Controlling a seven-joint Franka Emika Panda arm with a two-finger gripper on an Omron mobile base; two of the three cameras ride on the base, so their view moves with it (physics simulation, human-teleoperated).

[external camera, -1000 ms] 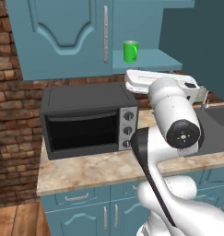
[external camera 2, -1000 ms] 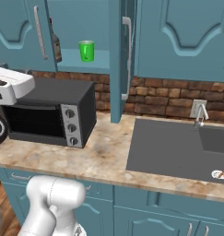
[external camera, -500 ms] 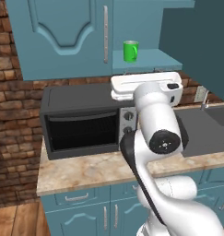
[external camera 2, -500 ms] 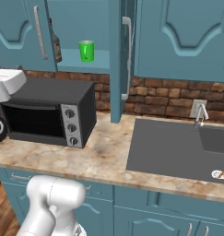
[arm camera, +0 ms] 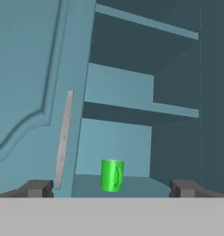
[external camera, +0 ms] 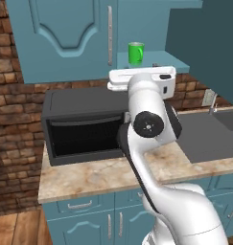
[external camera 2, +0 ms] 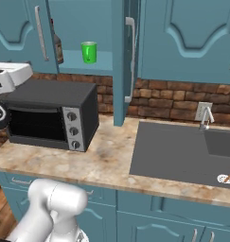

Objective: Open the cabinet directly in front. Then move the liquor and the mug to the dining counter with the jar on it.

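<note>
Green and glossy, the mug point(arm camera: 112, 174) was found upright on the lowest shelf point(arm camera: 132, 184) of the cabinet point(external camera: 65, 43), whose right door point(external camera 2: 123, 61) stood open. The liquor point(external camera 2: 57, 45) was seen just behind the closed left door's edge, near the mug. The gripper point(arm camera: 111, 188) was lined up on the mug, well short of it, its jaws spread wide and empty. The mug was judged light, rigid and somewhat slippery; a hold across the plain cylindrical body, clear of the side handle, was considered soundest. The bottle's narrow neck was judged less secure than its body.
</note>
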